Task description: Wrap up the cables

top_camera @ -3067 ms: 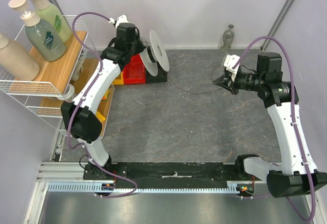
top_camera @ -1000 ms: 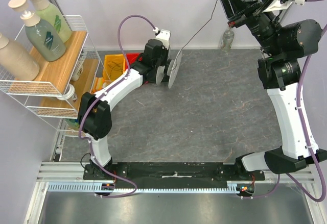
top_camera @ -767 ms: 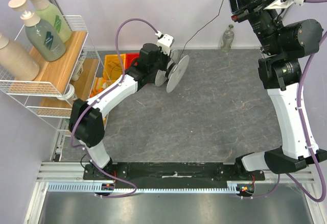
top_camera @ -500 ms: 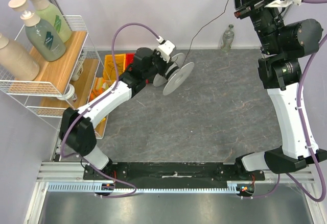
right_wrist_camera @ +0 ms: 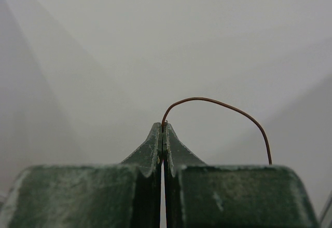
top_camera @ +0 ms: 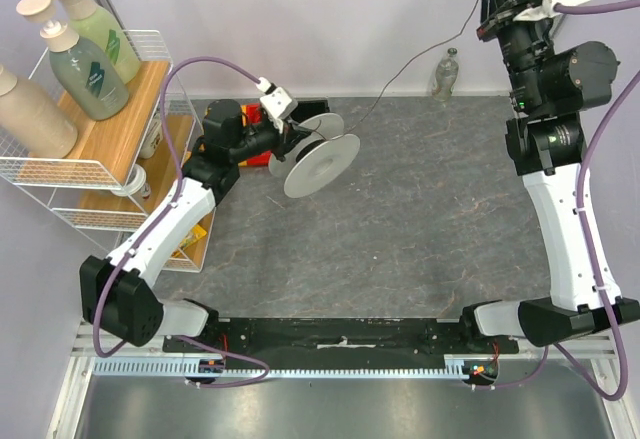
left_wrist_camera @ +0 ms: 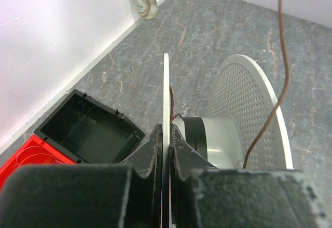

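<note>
Left wrist view: left end effector (left_wrist_camera: 165, 133) clamped on spool (left_wrist_camera: 239, 115) flange, above counter (left_wrist_camera: 218, 20). Cable (left_wrist_camera: 281, 41) rises from spool hub to right end effector (right_wrist_camera: 163, 133), pinched shut on wire end. Risk: thin wire slips pinch; slack jumps flange, tangles.

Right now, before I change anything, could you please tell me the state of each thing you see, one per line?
left fingers: shut on one flange of the spool
right fingers: shut on the cable end, raised high
spool: held up, tilted
cable: hanging in the air from the right fingers to the spool
black box: open, empty
clear bottle: upright by the wall
pump bottles: upright on the shelf
</note>
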`<act>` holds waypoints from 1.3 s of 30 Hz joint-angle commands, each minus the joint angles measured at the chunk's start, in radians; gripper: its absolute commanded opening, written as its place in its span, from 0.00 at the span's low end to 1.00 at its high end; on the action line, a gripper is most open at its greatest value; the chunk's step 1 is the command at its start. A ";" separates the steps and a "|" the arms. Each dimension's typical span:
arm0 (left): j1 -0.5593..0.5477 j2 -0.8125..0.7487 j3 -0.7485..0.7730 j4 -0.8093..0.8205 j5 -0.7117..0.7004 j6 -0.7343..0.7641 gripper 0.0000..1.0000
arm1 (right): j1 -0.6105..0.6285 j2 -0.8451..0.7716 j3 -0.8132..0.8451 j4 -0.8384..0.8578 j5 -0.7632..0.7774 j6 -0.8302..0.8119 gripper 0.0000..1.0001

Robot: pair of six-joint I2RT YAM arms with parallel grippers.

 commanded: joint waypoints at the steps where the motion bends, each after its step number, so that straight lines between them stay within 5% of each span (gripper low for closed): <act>1: 0.043 -0.080 0.000 0.045 0.167 -0.102 0.02 | -0.056 -0.019 -0.103 0.019 0.008 -0.079 0.00; 22: 0.154 -0.155 0.050 0.073 0.353 -0.400 0.02 | -0.382 0.099 -0.381 0.071 -0.151 -0.101 0.00; 30: 0.201 -0.077 0.167 0.178 0.313 -0.769 0.02 | -0.428 0.095 -0.482 0.047 -0.253 -0.140 0.00; 39: 0.243 -0.011 0.245 0.254 0.223 -1.006 0.02 | -0.443 0.066 -0.594 0.042 -0.273 -0.177 0.00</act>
